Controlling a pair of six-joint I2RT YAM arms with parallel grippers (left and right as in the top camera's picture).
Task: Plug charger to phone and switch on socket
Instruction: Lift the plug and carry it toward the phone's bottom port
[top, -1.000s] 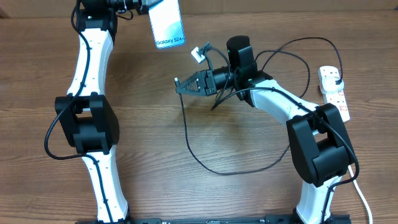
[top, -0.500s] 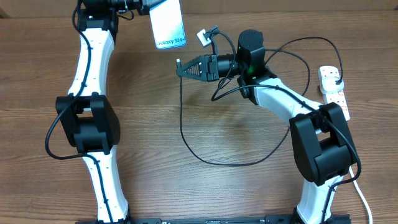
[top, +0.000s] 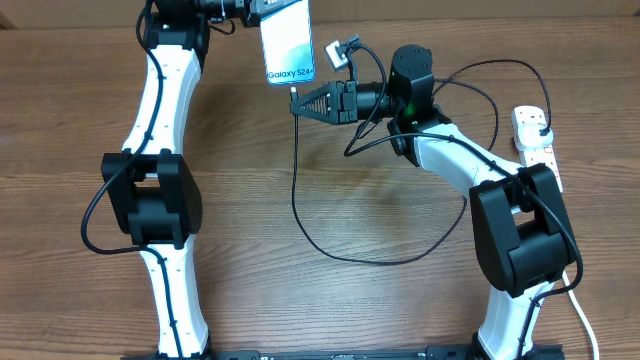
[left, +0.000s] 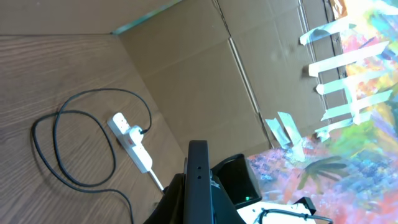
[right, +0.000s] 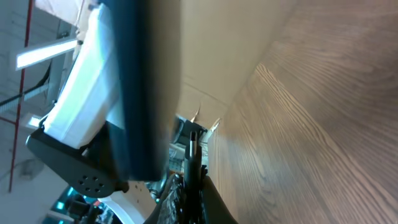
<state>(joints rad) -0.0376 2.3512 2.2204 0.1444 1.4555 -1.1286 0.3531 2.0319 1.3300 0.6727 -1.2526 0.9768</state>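
The left gripper grips the phone. The right gripper pinches the charger just below it.

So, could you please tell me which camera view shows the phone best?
The overhead view: the phone faces the camera, with its lit screen and text visible. The left wrist view shows only its thin black edge; the right wrist view shows a blurred dark strip.

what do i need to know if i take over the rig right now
Left hand: shut on the phone, held up over the table's far edge.
Right hand: shut on the charger near its connector tip, close by the phone's lower end.
Socket: far right, plug in it.
Done: phone and charger both gripped.
Left: insert tip, switch on socket.
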